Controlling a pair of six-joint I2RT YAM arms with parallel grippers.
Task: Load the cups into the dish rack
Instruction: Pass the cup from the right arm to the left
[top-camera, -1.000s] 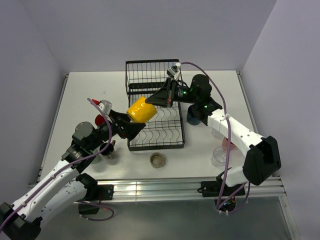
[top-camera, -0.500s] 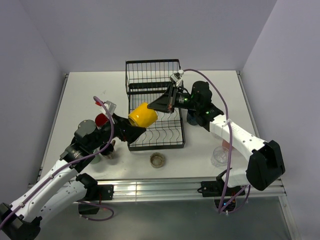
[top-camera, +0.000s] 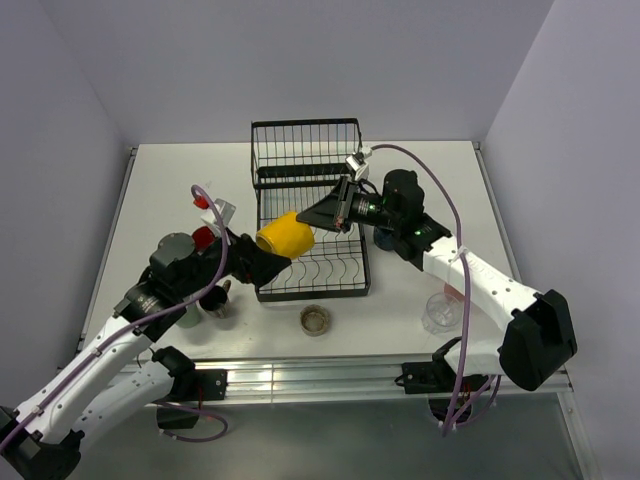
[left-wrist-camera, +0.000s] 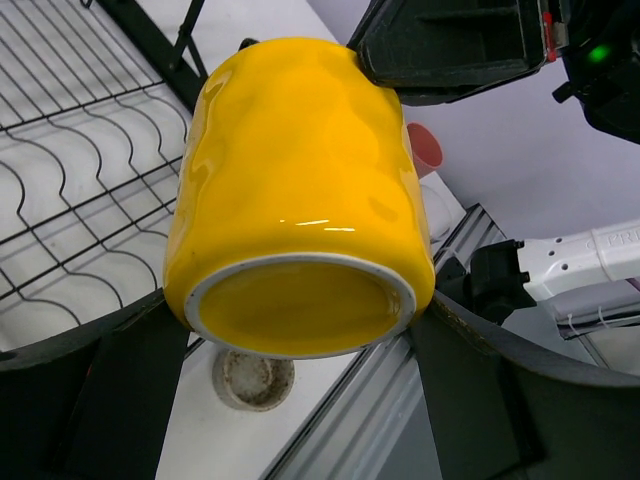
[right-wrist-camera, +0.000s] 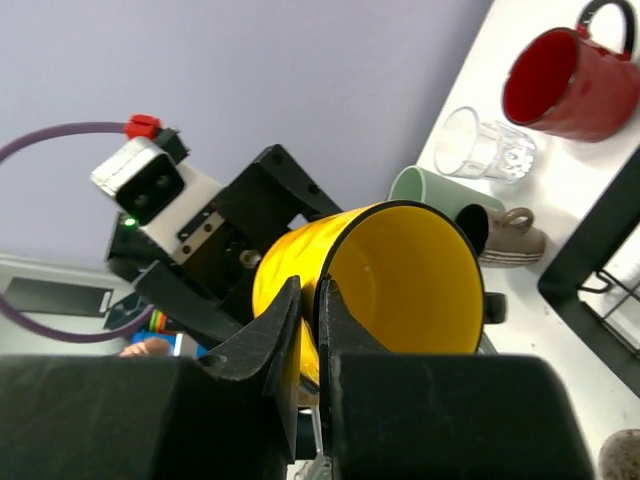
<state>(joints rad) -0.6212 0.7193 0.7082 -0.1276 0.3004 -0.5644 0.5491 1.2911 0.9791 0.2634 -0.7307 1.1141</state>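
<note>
Right gripper is clamped on the rim of the yellow mug, one finger inside the mouth and one outside on the wall. Right arm comes up from the near right edge of the tabletop, forearm running back and left, wrist turned so the fingers point left across the rack.

Left gripper is spread wide and closed on the mug's base end, a finger against each side. Left arm rises from the near left corner, forearm angled right, fingers pointing right toward the rack.

Yellow mug is in the air on its side, over the rack's left rim. Its mouth faces the right arm and its base faces the left, so both grippers have hold of it.

By the left arm, near the left edge of the tabletop: red mug, clear glass, green tumbler, dark mug.

Low brownish glass sits just off the rack's near edge. Another clear glass stands near the near right corner. Navy mug is right of the rack, partly under the right arm.
</note>
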